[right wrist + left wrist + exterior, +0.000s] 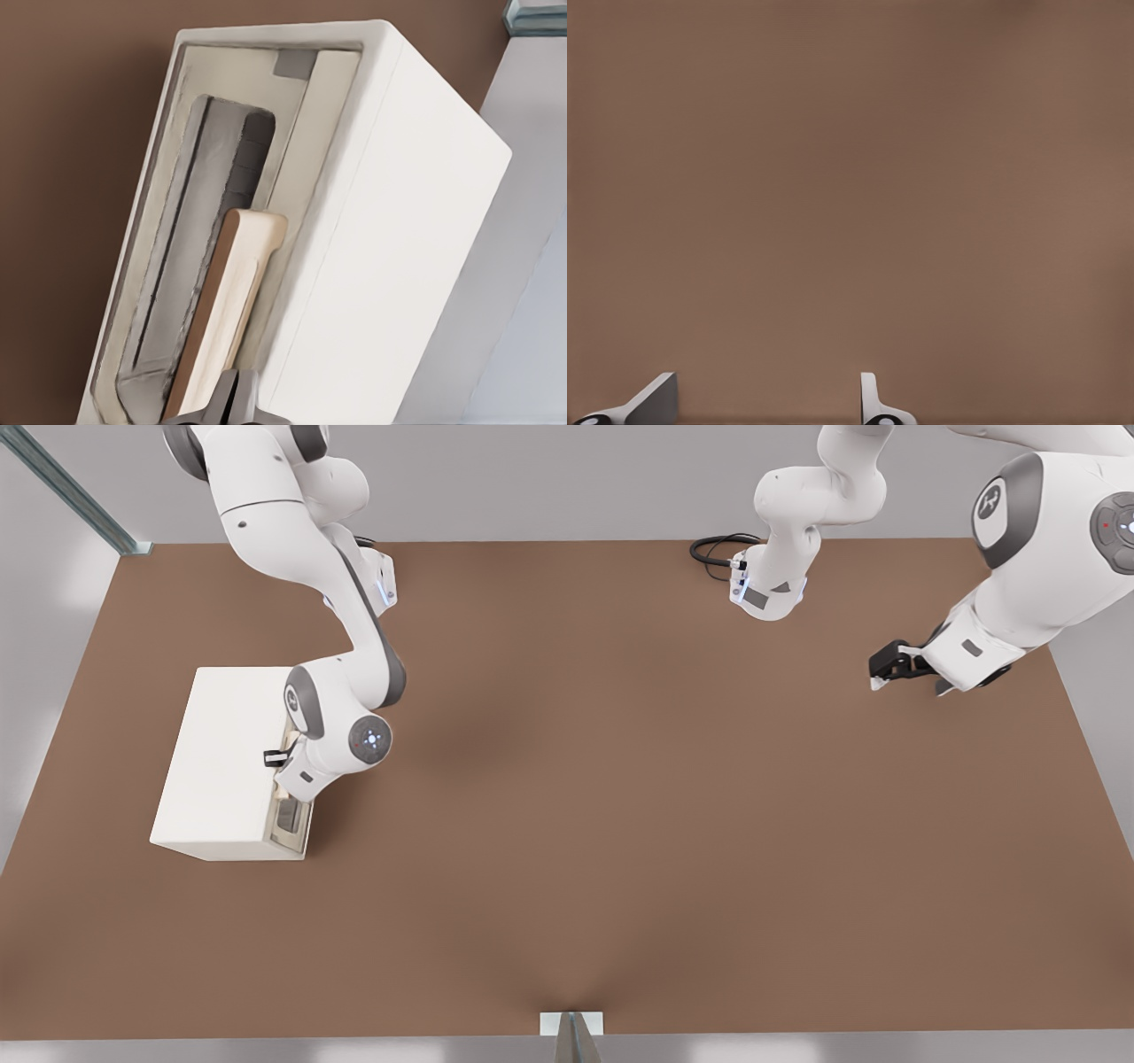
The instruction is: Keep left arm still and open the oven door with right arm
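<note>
So the right arm (350,646) is reaching down over the oven (226,762), which sits on the brown worktop (620,806) toward the front view's left. Its wrist is right up against the oven's windowed face, the side turned toward the front view's right.

The end effector (276,757) is at the top edge of the oven door (190,266), right where the handle runs. In the front view you only get a small black bit of it poking out over the oven's top edge, with the wrist covering the rest. In the right wrist view a dark finger (232,398) shows at the near end of the pale beige bar handle (232,305), touching it or very nearly. I honestly can't tell how far apart the fingers are, or whether they're actually clamped on the bar.

The door itself looks flush in its frame, or as good as, with its dark glass window (190,239) lying just beside the handle. The oven's plain white side (390,248) faces away from it.
</note>
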Controlling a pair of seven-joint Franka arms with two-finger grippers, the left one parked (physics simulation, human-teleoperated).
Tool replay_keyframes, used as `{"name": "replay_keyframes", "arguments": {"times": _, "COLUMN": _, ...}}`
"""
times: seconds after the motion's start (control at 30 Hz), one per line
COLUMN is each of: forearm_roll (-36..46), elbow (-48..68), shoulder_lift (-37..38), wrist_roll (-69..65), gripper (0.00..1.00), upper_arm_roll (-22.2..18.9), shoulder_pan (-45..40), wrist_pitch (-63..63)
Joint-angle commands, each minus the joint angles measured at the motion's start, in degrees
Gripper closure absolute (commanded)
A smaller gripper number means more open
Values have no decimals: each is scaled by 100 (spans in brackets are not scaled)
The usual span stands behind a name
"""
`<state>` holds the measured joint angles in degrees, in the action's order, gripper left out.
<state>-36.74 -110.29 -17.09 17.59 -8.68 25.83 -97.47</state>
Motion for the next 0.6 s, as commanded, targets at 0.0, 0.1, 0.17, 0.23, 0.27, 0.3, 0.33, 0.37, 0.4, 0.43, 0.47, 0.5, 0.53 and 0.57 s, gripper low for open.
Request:
{"name": "replay_keyframes", "arguments": {"times": 0.0, "forearm_roll": 0, "elbow": -10, "shoulder_lift": -14, "wrist_roll": 684, "gripper": 79, "upper_arm_roll": -2, "shoulder_pan": -16, "wrist_pitch": -115}}
{"name": "replay_keyframes", "arguments": {"times": 0.1, "forearm_roll": -9, "elbow": -98, "shoulder_lift": -22, "wrist_roll": 684, "gripper": 79, "upper_arm_roll": -2, "shoulder_pan": -51, "wrist_pitch": -115}}
{"name": "replay_keyframes", "arguments": {"times": 0.17, "forearm_roll": -9, "elbow": -98, "shoulder_lift": -22, "wrist_roll": 684, "gripper": 79, "upper_arm_roll": -2, "shoulder_pan": -51, "wrist_pitch": -115}}
{"name": "replay_keyframes", "arguments": {"times": 0.23, "forearm_roll": -9, "elbow": -107, "shoulder_lift": -22, "wrist_roll": 684, "gripper": 79, "upper_arm_roll": -2, "shoulder_pan": -60, "wrist_pitch": -115}}
{"name": "replay_keyframes", "arguments": {"times": 0.27, "forearm_roll": -9, "elbow": -107, "shoulder_lift": -49, "wrist_roll": 684, "gripper": 79, "upper_arm_roll": -2, "shoulder_pan": -78, "wrist_pitch": -123}}
{"name": "replay_keyframes", "arguments": {"times": 0.3, "forearm_roll": -9, "elbow": -142, "shoulder_lift": -49, "wrist_roll": 684, "gripper": 79, "upper_arm_roll": -2, "shoulder_pan": -78, "wrist_pitch": -141}}
{"name": "replay_keyframes", "arguments": {"times": 0.33, "forearm_roll": -9, "elbow": -177, "shoulder_lift": -49, "wrist_roll": 684, "gripper": 79, "upper_arm_roll": -2, "shoulder_pan": -95, "wrist_pitch": -185}}
{"name": "replay_keyframes", "arguments": {"times": 0.37, "forearm_roll": -9, "elbow": -186, "shoulder_lift": -58, "wrist_roll": 684, "gripper": 79, "upper_arm_roll": -2, "shoulder_pan": -122, "wrist_pitch": -220}}
{"name": "replay_keyframes", "arguments": {"times": 0.4, "forearm_roll": -9, "elbow": -186, "shoulder_lift": -58, "wrist_roll": 684, "gripper": 79, "upper_arm_roll": -2, "shoulder_pan": -122, "wrist_pitch": -220}}
{"name": "replay_keyframes", "arguments": {"times": 0.43, "forearm_roll": -9, "elbow": -195, "shoulder_lift": -75, "wrist_roll": 684, "gripper": 79, "upper_arm_roll": -2, "shoulder_pan": -122, "wrist_pitch": -238}}
{"name": "replay_keyframes", "arguments": {"times": 0.47, "forearm_roll": -9, "elbow": -195, "shoulder_lift": -84, "wrist_roll": 684, "gripper": 79, "upper_arm_roll": -2, "shoulder_pan": -122, "wrist_pitch": -238}}
{"name": "replay_keyframes", "arguments": {"times": 0.5, "forearm_roll": -9, "elbow": -195, "shoulder_lift": -84, "wrist_roll": 684, "gripper": 79, "upper_arm_roll": -2, "shoulder_pan": -122, "wrist_pitch": -238}}
{"name": "replay_keyframes", "arguments": {"times": 0.53, "forearm_roll": -9, "elbow": -195, "shoulder_lift": -93, "wrist_roll": 684, "gripper": 79, "upper_arm_roll": -2, "shoulder_pan": -122, "wrist_pitch": -238}}
{"name": "replay_keyframes", "arguments": {"times": 0.57, "forearm_roll": 0, "elbow": -195, "shoulder_lift": -93, "wrist_roll": 693, "gripper": 79, "upper_arm_roll": -2, "shoulder_pan": -122, "wrist_pitch": -238}}
